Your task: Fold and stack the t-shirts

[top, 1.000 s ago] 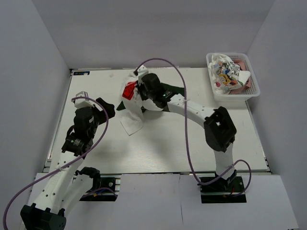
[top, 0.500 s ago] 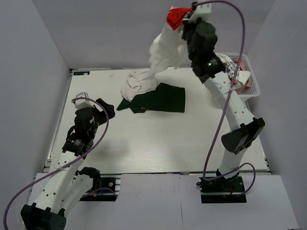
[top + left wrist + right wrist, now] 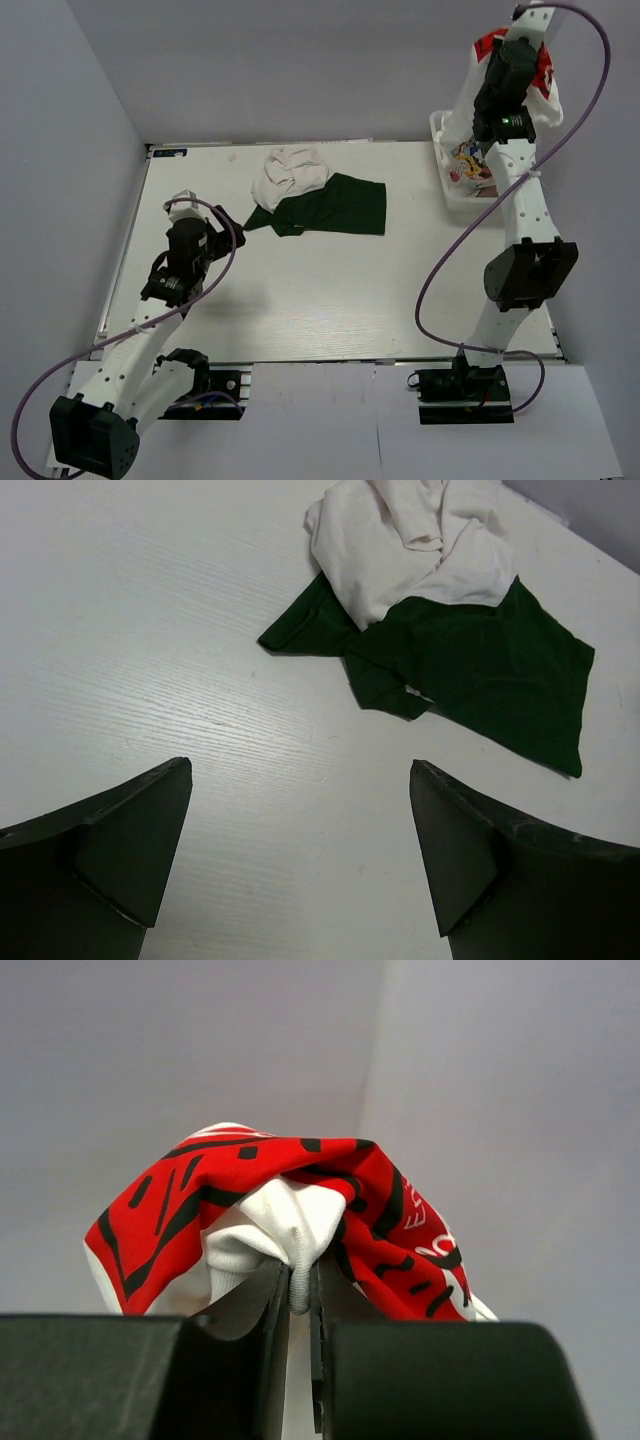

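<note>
A white t-shirt lies crumpled at the back middle of the table, bunched over a dark green one (image 3: 450, 660). My left gripper (image 3: 213, 235) hovers open over bare table to the shirt's left, with nothing between its fingers (image 3: 300, 780). Raised high at the back right, my right gripper (image 3: 515, 45) is shut on the ribbed white hem of a red, black-printed t-shirt (image 3: 365, 1190). That shirt (image 3: 488, 45) drapes over the gripper (image 3: 300, 1295) and hangs above the basket.
A white lattice basket (image 3: 443, 150) stands at the back right corner, partly hidden by the right arm, with multicoloured cloth (image 3: 466, 165) inside. Grey walls close in on the left, back and right. The arm bases sit at the near edge.
The right arm swung up from the table's middle and across to the back right, carrying the red-printed shirt off the green one. The left arm shifted slightly, still open.
</note>
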